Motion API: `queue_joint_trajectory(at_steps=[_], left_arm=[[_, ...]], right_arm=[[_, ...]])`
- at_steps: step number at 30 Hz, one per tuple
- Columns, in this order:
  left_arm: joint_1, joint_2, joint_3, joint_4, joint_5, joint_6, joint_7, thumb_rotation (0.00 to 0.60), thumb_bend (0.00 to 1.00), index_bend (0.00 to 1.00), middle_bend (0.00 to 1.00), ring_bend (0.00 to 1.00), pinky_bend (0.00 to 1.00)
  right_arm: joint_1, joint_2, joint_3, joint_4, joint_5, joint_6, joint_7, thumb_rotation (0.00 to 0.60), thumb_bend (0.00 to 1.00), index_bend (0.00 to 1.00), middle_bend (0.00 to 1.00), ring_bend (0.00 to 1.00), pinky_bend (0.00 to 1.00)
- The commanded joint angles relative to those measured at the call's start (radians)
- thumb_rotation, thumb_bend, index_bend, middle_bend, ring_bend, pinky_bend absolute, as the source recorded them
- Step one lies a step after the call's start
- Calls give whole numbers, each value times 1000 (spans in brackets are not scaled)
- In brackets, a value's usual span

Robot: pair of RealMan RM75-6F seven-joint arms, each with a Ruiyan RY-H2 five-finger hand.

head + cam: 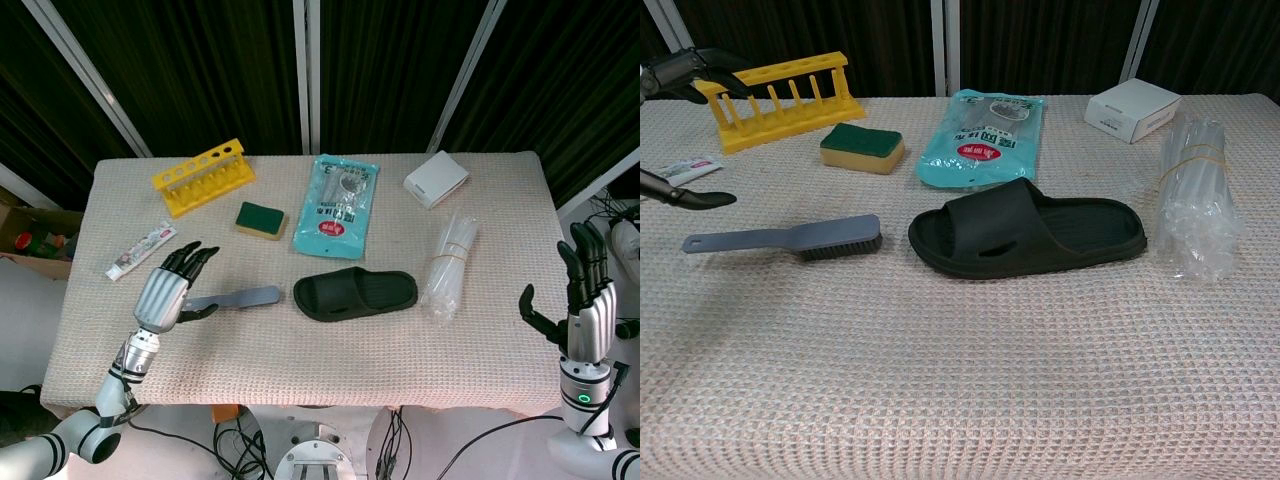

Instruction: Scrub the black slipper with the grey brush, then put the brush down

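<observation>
The black slipper [355,293] [1030,238] lies sole down at the middle of the table, toe to the left. Just left of it the grey brush [240,297] [790,240] lies flat with its bristle end toward the slipper. My left hand [170,290] [680,75] hovers over the handle's far end with its fingers spread and nothing in it. In the chest view its thumb hangs a little above the handle without touching it. My right hand [585,300] is upright and open beyond the table's right edge, and only the head view shows it.
At the back stand a yellow rack [203,176] [780,100], a green-and-yellow sponge [260,219] [862,147], a teal packet [337,203] [985,135] and a white box [436,179] [1132,108]. A clear plastic bundle [449,265] [1198,195] lies right of the slipper. A small tube [140,250] lies at the left.
</observation>
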Motion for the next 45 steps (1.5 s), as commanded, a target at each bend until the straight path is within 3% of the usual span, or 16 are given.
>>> queue_joint_trajectory(at_steps=[1,10,14,19,23,26,30,33,40,45], left_arm=[[-1,-2,7,6,-2,0,-2,574,55,129,203,132,239],[-7,-3,23,-1,-15,-4,-5,600,73,131,239,132,241],[-9,4,28,-41,-51,-44,12,597,85,205,272,176,282],[-19,6,32,-76,-122,-130,78,518,107,307,344,236,360],[-26,-12,24,-76,-184,-181,117,400,119,340,380,270,401],[-39,-22,16,-89,-222,-220,155,237,124,344,386,279,410],[-62,-42,-6,-104,-264,-249,231,67,121,344,385,278,409],[-84,-65,-23,-109,-301,-270,315,1,114,344,381,279,407],[-121,-144,-29,-47,-347,-282,484,11,157,351,387,279,412],[-121,-170,-23,-17,-353,-251,556,98,182,362,401,288,428]], right_arm=[[5,-5,-7,-1,-4,-5,-11,600,573,0,0,0,0],[2,-2,-27,12,-4,1,-4,600,553,0,0,0,0],[-5,-3,-30,34,11,8,18,600,545,0,0,0,0],[-18,-8,-40,84,35,10,48,600,550,0,0,0,0],[-36,-25,-49,149,67,10,90,600,548,0,0,0,0],[-44,-38,-48,194,90,9,124,600,550,0,0,0,0],[-45,-45,-44,225,102,14,148,600,549,0,0,0,0],[-41,-43,-42,227,104,13,151,600,551,0,0,0,0],[-32,-30,-40,210,107,0,142,600,561,0,0,0,0],[-32,-22,-42,210,116,-13,144,600,577,0,0,0,0]])
